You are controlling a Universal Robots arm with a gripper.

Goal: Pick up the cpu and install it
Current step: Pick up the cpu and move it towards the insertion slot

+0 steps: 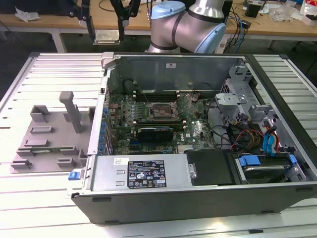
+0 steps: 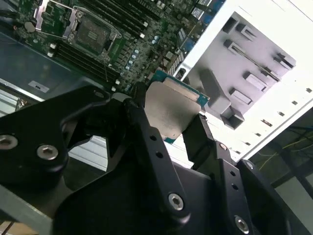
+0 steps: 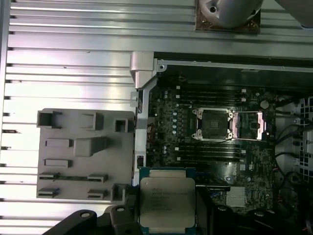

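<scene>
exterior view: the gripper point(image 1: 106, 30) hangs near the top edge of the frame, left of centre, above the far left corner of the open computer case point(image 1: 198, 198). it is clamped on the cpu point(image 1: 106, 35), which is held in the air, clear of the slatted metal table point(image 1: 44, 69) and well apart from the motherboard point(image 1: 198, 131).

in the second wrist view the black fingers point(image 2: 142, 127) press on two opposite edges of the cpu point(image 2: 171, 110), whose silvery top faces the camera with a thin teal rim around it. in the first wrist view the cpu point(image 3: 167, 200) sits level in the gripper point(image 3: 168, 215), over the case wall beside the grey fixture tray point(image 3: 83, 152).

the socket point(image 3: 213, 124) lies in the middle of the board with nothing seated in it, and its metal load plate point(image 3: 249, 125) is flipped open just beside it. in the exterior view the socket point(image 1: 161, 111) sits at mid-frame, and the tray point(image 1: 49, 134) lies on the table at the exterior view's left.
</scene>
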